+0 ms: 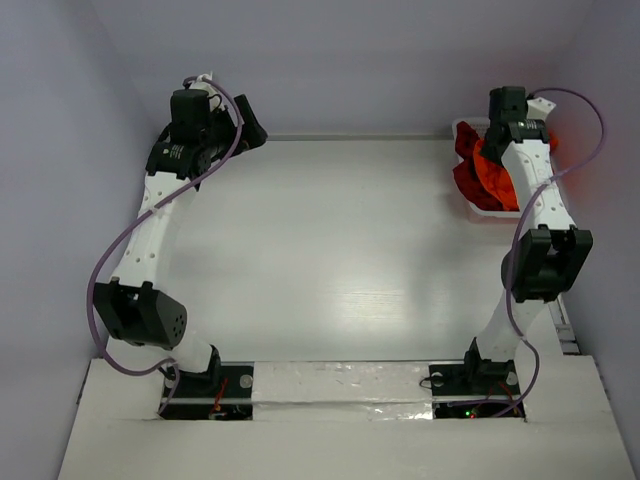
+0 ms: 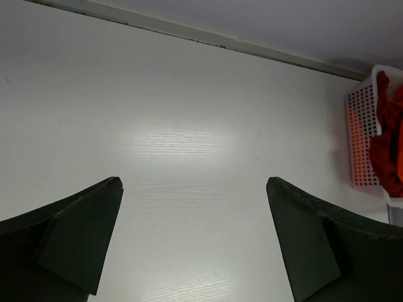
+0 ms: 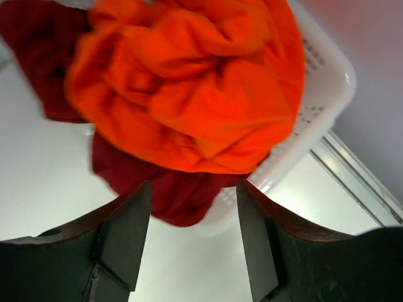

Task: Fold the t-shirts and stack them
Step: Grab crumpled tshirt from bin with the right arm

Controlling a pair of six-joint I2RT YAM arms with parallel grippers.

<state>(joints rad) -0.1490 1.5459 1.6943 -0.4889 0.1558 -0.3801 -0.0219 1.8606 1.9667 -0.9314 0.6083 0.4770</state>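
L jaws wide open, holding nothing, over worktop [image 2: 164, 113]; R jaws part open, gripping nothing, tips close above orange shirt [image 3: 189, 94]; it sits bunched atop dark red shirts [image 3: 176, 198] in basket [image 3: 324, 88], red cloth hanging over rim; basket at worktop's far-right corner.

Table [image 1: 320, 260] lies open; basket [image 1: 480, 213] of t-shirts [image 1: 490, 175] blocks far-right corner.

White plastic lattice basket [image 1: 489, 212]: upright, far right corner of the table, close to the back edge.
Table [image 1: 330, 250]: white, faint wood grain, soft glare near the middle.
Crinkled silver tape strip [image 1: 345, 392]: along the near edge.
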